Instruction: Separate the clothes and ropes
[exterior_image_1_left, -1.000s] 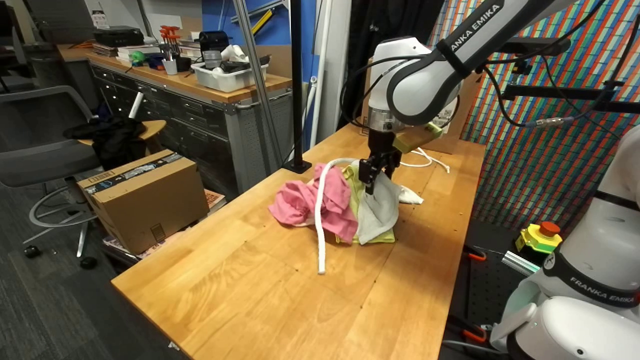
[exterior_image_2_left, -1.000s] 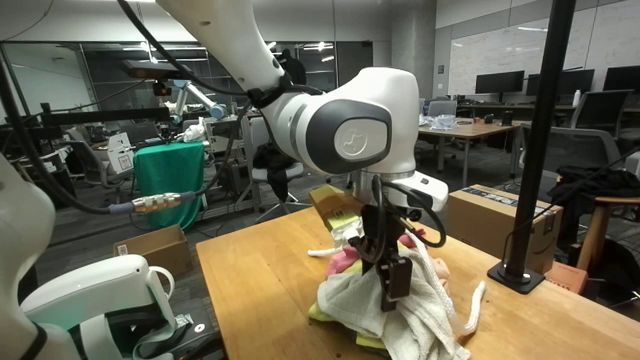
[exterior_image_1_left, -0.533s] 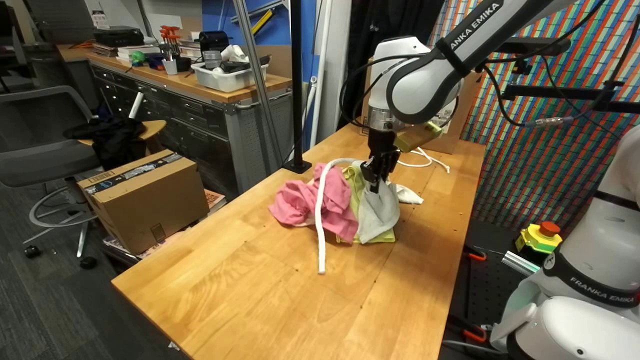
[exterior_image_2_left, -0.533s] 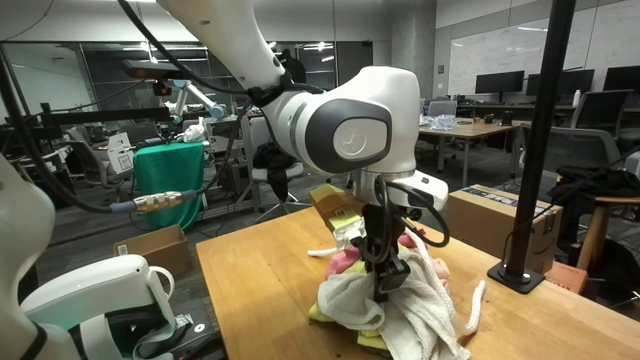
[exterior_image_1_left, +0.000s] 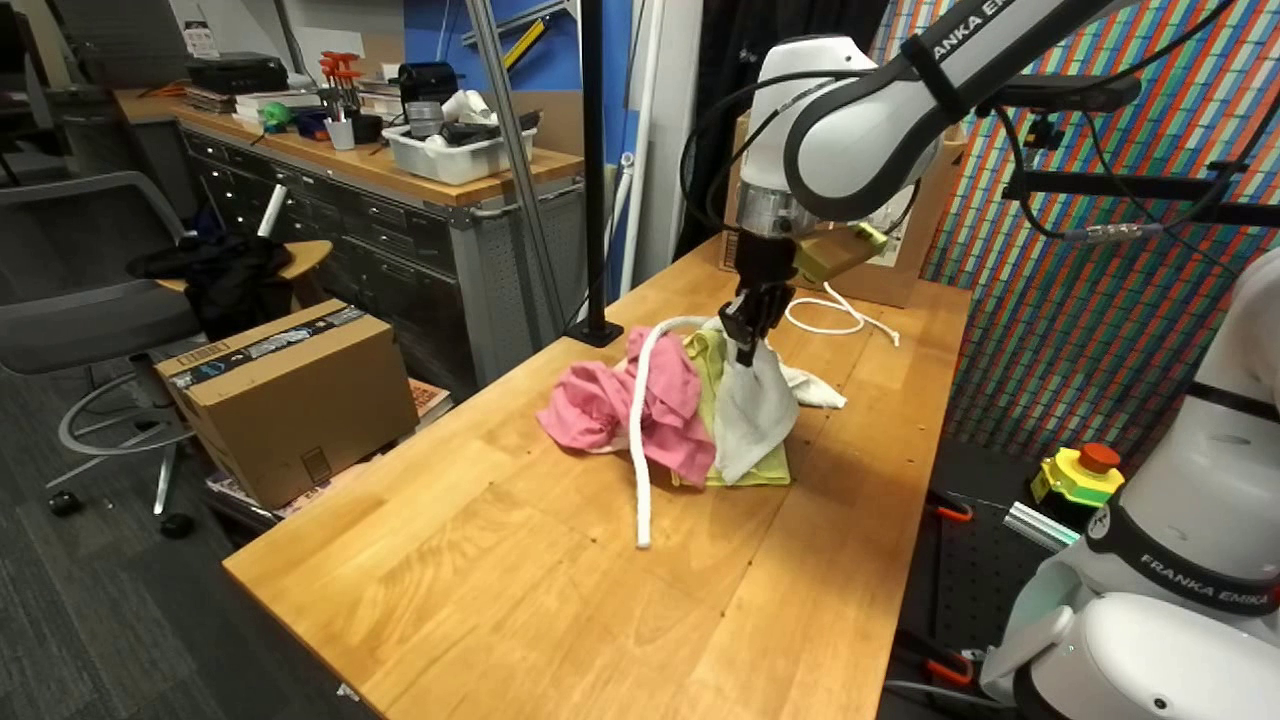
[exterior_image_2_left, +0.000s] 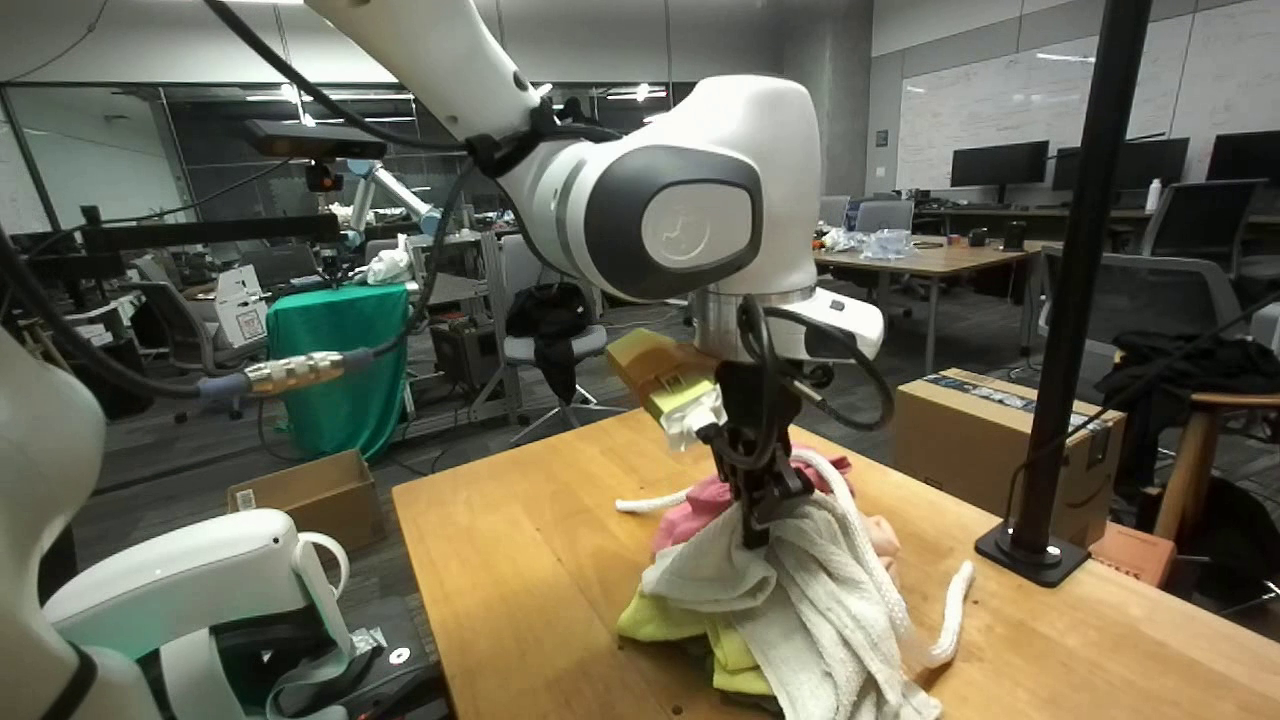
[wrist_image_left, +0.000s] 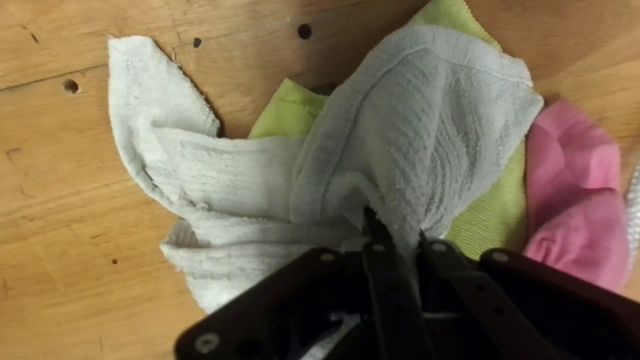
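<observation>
My gripper (wrist_image_left: 396, 230) is shut on a bunched fold of the white cloth (wrist_image_left: 240, 175), which rises toward the fingers from the top of the pile. In both exterior views the gripper (exterior_image_1_left: 745, 350) stands above the heap. Beneath the white cloth (exterior_image_2_left: 830, 620) lies a yellow-green cloth (exterior_image_2_left: 660, 615), and beside it the pink cloth (exterior_image_1_left: 595, 405). A pale peach cloth (exterior_image_2_left: 883, 540) peeks out of the pile. One white rope (exterior_image_1_left: 640, 450) arches over the pink cloth, its end on the table. Another white rope (exterior_image_1_left: 835, 328) lies looped farther back.
A black pole (exterior_image_1_left: 595, 200) rises from the table's edge near the pile. A large cardboard box (exterior_image_1_left: 930, 230) stands at the far end of the wooden table (exterior_image_1_left: 560, 590). Another box (exterior_image_1_left: 300, 400) is beside the table, lower down.
The jaws have closed from wide apart onto the white cloth. The arm has then risen a little, drawing that fold of cloth upward. Ropes and pink cloth look unmoved.
</observation>
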